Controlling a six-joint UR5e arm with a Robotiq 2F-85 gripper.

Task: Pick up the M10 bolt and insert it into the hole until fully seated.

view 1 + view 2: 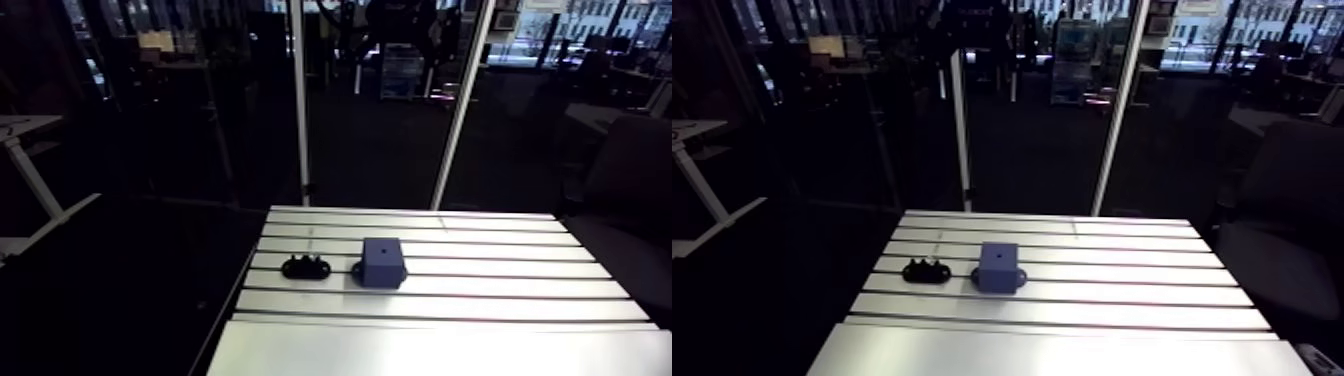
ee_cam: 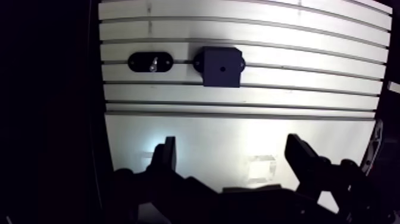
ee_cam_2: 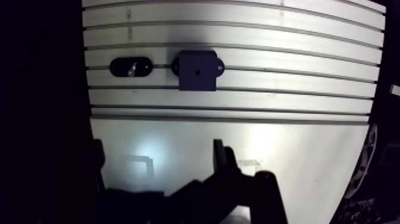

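Note:
A dark blue block (image 1: 381, 262) with a small hole in its top face stands on the slotted aluminium table (image 1: 500, 290), left of its middle. Just beside it lies a black oval holder (image 1: 306, 267). In the wrist view a small shiny bolt (image 2: 153, 62) sits in that holder (image 2: 150, 61), and the block (image 2: 221, 66) shows its hole. My gripper (image 2: 233, 156) hangs high over the table's smooth near strip, well short of both things. It is open, with its fingers (image 2: 166, 155) wide apart and nothing between them. The arm view shows the gripper.
The table's left edge (image 2: 102, 119) runs close to the holder, with dark floor beyond it. Two white upright posts (image 1: 300, 110) stand behind the table's far edge. A pale square mark (image 2: 262, 168) lies on the smooth strip under the gripper.

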